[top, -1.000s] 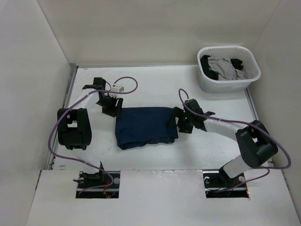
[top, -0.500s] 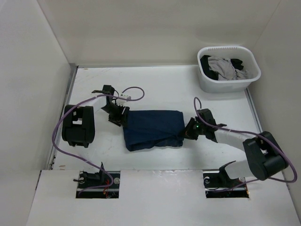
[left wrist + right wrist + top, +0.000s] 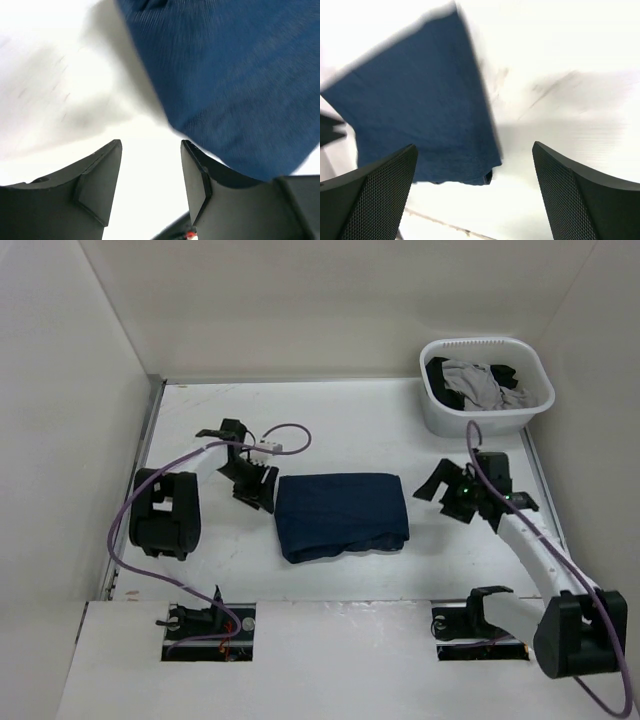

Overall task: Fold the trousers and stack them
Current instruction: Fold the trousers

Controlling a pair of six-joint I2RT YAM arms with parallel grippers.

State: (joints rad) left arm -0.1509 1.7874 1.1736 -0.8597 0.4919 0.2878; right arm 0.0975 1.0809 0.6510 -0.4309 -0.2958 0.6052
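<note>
Setting: a robotics lab test cell. I am driving the rig inside a white booth. Plain white panels (image 3: 330, 310) close off the back and both sides. The table (image 3: 340, 420) is flat white, with a grey metal strip (image 3: 145, 440) along its left edge. The black left arm (image 3: 160, 510) and the right arm (image 3: 530, 550) rise from cut-outs (image 3: 205, 625) in a white board (image 3: 340, 660) at the near edge. Purple cable (image 3: 285, 435) loops loose along both. Household items: a white plastic basket (image 3: 470, 420) of clothes in the far right corner, and folded navy trousers (image 3: 340, 515) mid-table.
</note>
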